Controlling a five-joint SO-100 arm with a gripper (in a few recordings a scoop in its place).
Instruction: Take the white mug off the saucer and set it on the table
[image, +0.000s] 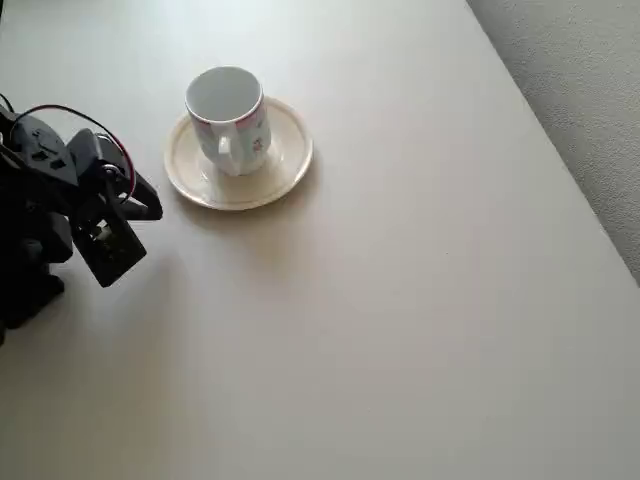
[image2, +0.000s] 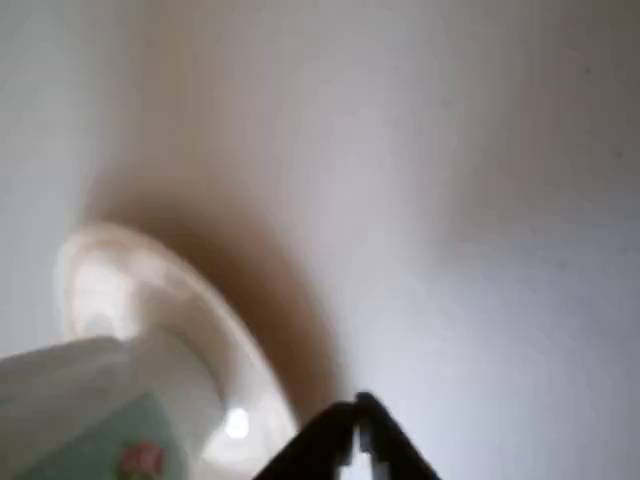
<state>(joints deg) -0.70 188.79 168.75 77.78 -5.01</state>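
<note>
Black two-finger gripper (image: 150, 205) sits at nine o'clock in the overhead view, fingertips together, holding nothing. Reach step in hand, by my judgement. Small white ceramic mug (image: 228, 118) stands upright on the round cream saucer (image: 285, 165) at eleven o'clock, handle toward six. Next move calls for spreading the fingers and closing in. Off-white table (image: 400, 330) offers no obstruction.

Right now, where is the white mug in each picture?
Overhead view: the white mug stands upper left of centre, on the saucer.
Wrist view: the white mug is blurry in the bottom-left corner.
Shared landmark: the saucer under the mug, seen in both views.
</note>
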